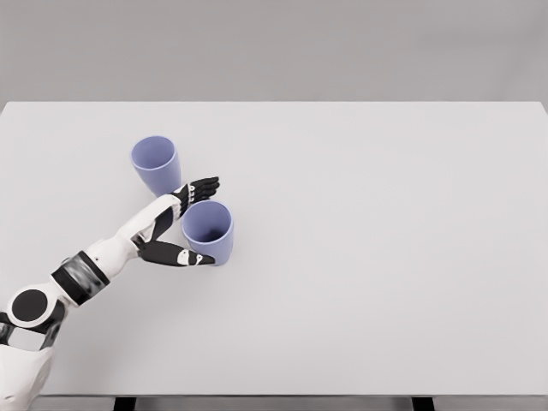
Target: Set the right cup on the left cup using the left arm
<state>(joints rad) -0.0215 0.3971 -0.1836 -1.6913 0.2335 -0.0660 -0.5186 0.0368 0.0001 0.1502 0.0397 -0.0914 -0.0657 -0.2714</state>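
Two blue cups are standing upright on the white table (385,257) in the head view. The left cup (156,163) is sitting farther back, close to the right cup (209,231). The left hand (175,224) is reaching around the right cup's left side, fingers (204,185) and thumb spread apart, bracketing it without clearly clamping.

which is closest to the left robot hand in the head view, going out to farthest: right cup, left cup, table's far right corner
From the left robot hand:
1. Right cup: between its thumb and fingers, at the palm.
2. Left cup: just up and left of the hand, farther back on the table.
3. Table's far right corner: far across at the upper right.
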